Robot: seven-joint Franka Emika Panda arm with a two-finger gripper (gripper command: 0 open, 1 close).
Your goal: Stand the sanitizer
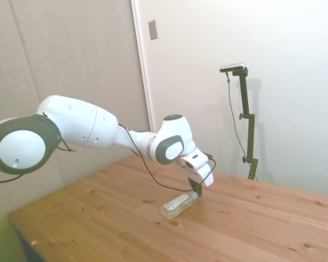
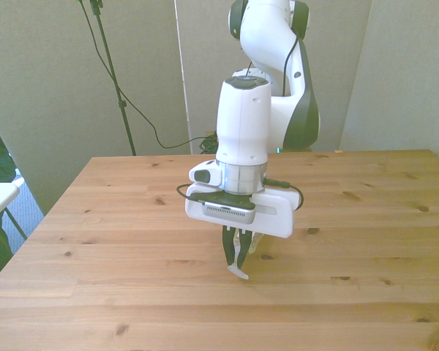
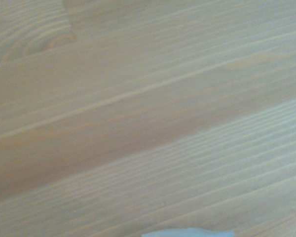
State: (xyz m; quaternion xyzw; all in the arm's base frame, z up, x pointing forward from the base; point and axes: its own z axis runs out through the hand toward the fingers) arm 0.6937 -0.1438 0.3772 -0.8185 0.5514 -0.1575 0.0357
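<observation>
Fingers of the gripper (image 1: 196, 188) are dark, thin and tapered, and they close narrowly around the nozzle end of the sanitizer (image 1: 178, 206), which lies on its side on the wooden table (image 1: 251, 224) with its base toward the side view's left. In the front view the gripper (image 2: 236, 265) points down and the bottle is mostly hidden behind it; only a whitish tip shows below the fingertips, just above the boards.

Nearby tabletop is bare pale planks with dark knots and fine straight grain. The wrist view shows blurred grain and a pale sliver of something at the frame's edge that is too soft to identify.

The bottle is small, slim and clear, with yellowish liquid and a light label.

The arm (image 1: 93, 128) is glossy white with grey joint caps and reaches in low, its forearm sloping down to the wrist, a black cable looping beneath it.
</observation>
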